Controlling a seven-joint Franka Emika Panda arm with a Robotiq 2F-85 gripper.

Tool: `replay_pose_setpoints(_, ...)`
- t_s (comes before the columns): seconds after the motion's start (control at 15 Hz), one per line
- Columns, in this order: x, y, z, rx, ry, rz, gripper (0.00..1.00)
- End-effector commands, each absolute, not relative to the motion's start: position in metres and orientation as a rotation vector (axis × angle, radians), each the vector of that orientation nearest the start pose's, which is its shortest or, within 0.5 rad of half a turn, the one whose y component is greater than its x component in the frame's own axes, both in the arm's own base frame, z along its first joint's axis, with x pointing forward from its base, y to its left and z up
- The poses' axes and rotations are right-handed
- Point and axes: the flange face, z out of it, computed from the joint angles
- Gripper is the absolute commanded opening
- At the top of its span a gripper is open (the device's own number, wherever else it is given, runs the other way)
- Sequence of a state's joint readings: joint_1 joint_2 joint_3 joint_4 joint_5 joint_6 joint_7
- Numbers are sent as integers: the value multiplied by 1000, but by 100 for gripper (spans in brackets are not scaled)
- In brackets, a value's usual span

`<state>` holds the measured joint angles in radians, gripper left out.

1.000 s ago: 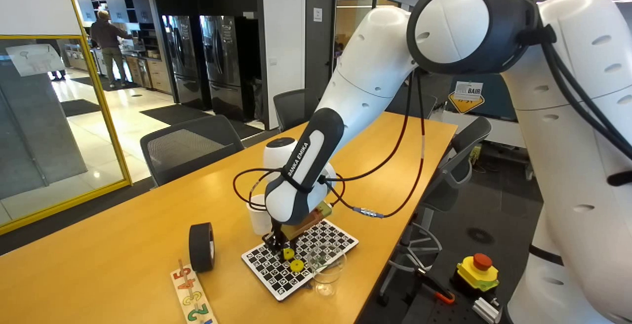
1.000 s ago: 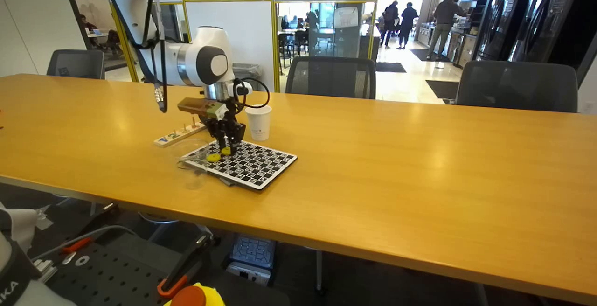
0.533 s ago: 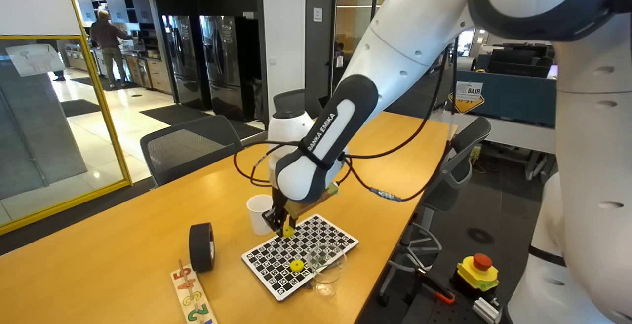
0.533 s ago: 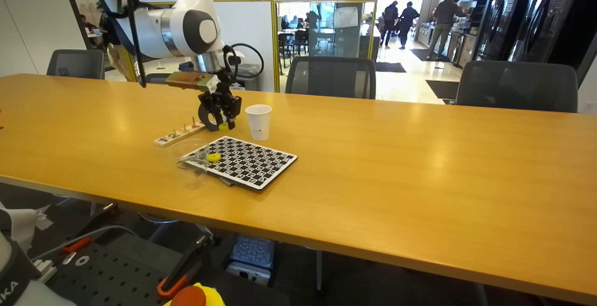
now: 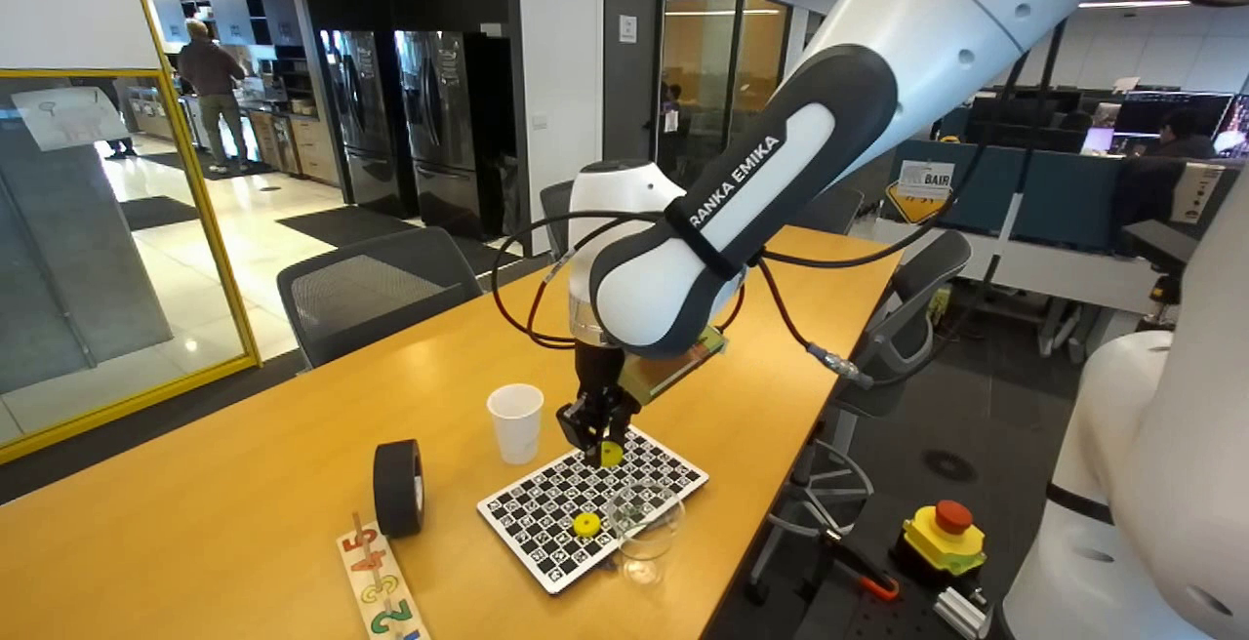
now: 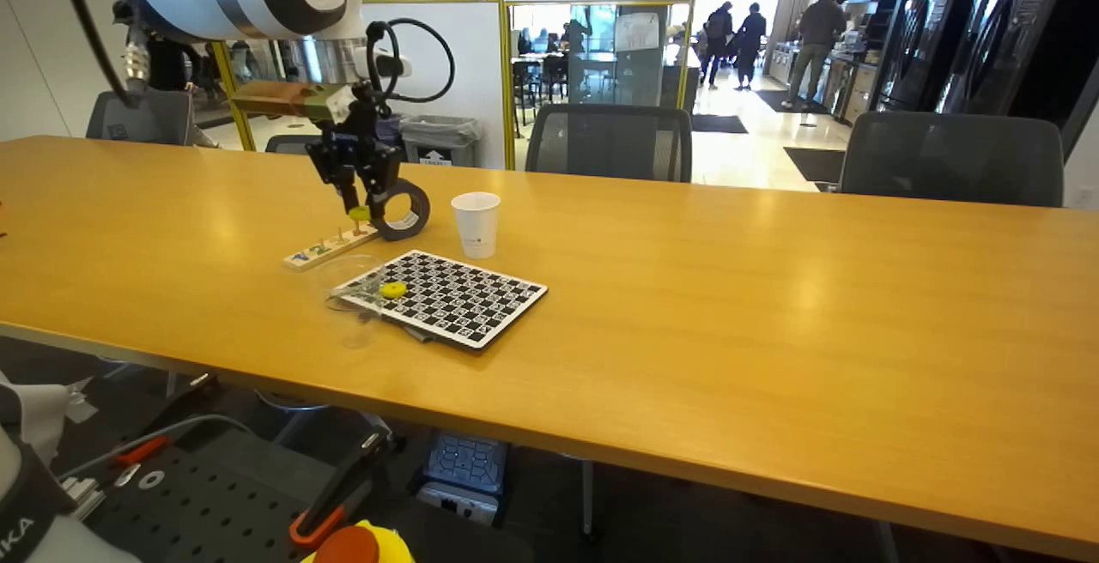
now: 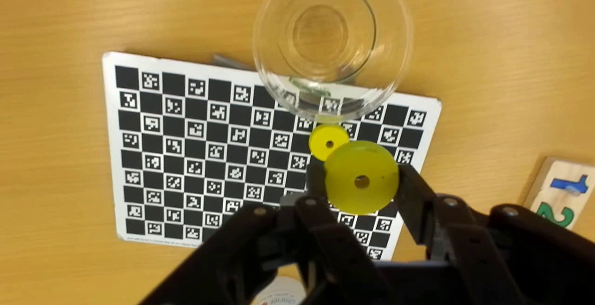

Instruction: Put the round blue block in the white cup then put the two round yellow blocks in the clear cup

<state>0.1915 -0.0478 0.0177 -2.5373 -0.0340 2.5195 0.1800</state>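
Note:
My gripper point(image 7: 361, 177) is shut on a round yellow block point(image 7: 367, 193), gripping its sides, and holds it in the air above the checkered board; the gripper also shows in both exterior views point(image 5: 603, 455) point(image 6: 362, 209). Another yellow block point(image 7: 327, 141) lies on the board beside the clear cup, also in both exterior views point(image 5: 586, 525) point(image 6: 393, 290). The clear cup point(image 7: 332, 40) stands open at the board's edge point(image 5: 646, 535). The white cup point(image 5: 516, 425) stands upright behind the board point(image 6: 476, 227); only part shows in the wrist view point(image 7: 281, 293). The blue block does not show.
The checkered board point(image 5: 546, 513) lies flat under the gripper. A black tape roll point(image 5: 397, 489) stands on edge near the white cup. A wooden number strip with pegs point(image 5: 379, 581) lies beside it point(image 6: 333, 247). Chairs line the table's far side.
The gripper has lifted the yellow block off the board. It has moved up and away from the white cup with the block in it. The other yellow block and both cups have not moved.

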Motion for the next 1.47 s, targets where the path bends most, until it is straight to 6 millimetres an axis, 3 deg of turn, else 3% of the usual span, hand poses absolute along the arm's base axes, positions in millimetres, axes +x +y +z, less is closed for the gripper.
replay_pose_setpoints(0.0,422,87,306,-3099,-149,27,18)
replay_pose_setpoints(1.0,419,70,253,-2997,-197,289,18)
replay_pose_setpoints(1.07,419,71,251,-2994,-200,298,22)
replay_pose_setpoints(1.13,419,71,249,-2990,-203,302,67)
replay_pose_setpoints(1.27,420,72,250,-2997,-206,286,74)
replay_pose_setpoints(1.4,420,73,255,-3014,-203,245,90)
